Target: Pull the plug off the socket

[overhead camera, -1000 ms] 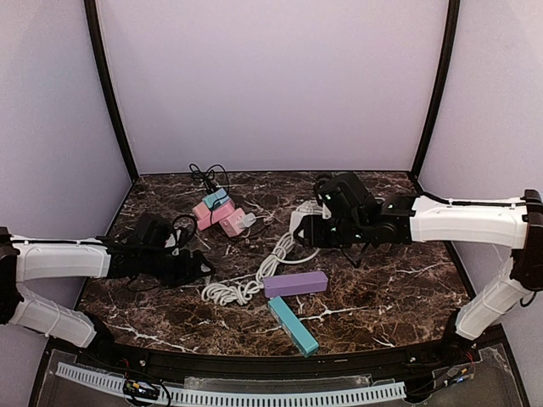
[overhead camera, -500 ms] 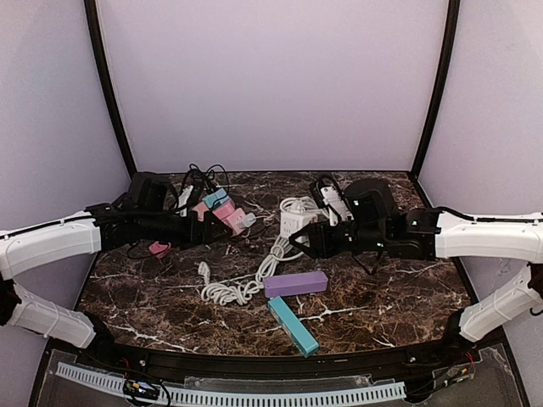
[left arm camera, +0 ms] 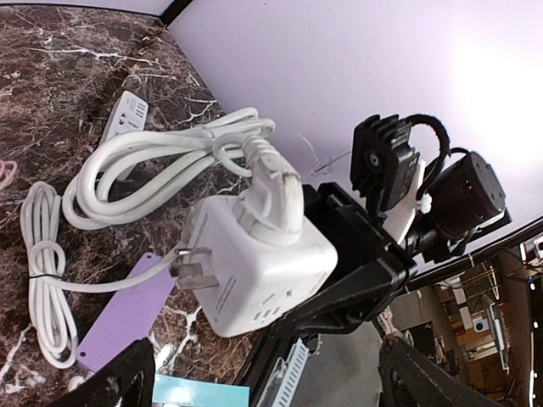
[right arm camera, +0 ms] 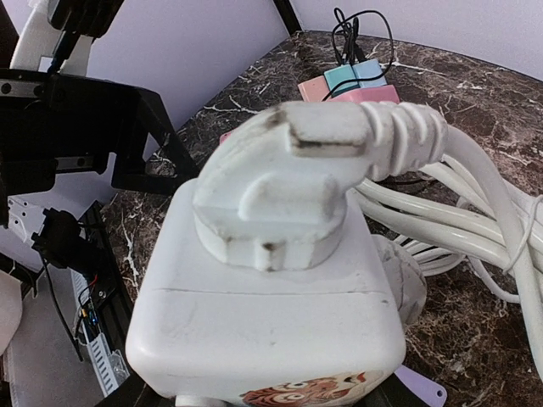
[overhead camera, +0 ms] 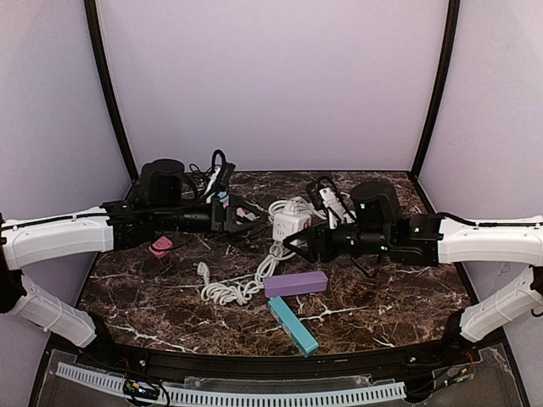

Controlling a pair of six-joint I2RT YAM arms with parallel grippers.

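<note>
A white cube socket [overhead camera: 288, 227] hangs above the table with a white plug [overhead camera: 293, 206] seated in its top face; the plug's thick white cord [overhead camera: 273, 254] trails down to the table. My right gripper [overhead camera: 297, 242] is shut on the cube from the right. In the right wrist view the cube [right arm camera: 263, 288] fills the frame with the plug [right arm camera: 288, 178] on top. My left gripper [overhead camera: 231, 217] is open, level with the cube and just left of it, not touching. In the left wrist view the cube [left arm camera: 254, 263] and plug [left arm camera: 267, 191] lie ahead of my open left gripper [left arm camera: 267, 377].
A purple block [overhead camera: 295, 283] and a teal block [overhead camera: 293, 325] lie near the front. A coiled white cord [overhead camera: 229, 292] lies at centre. A white power strip [overhead camera: 331, 202], pink and teal sockets [overhead camera: 246, 212] with black wires and a small pink piece [overhead camera: 159, 248] lie further back.
My left arm swung from the front left up and right, stopping just left of the cube. My right gripper carried the cube and plug leftward and a little higher.
</note>
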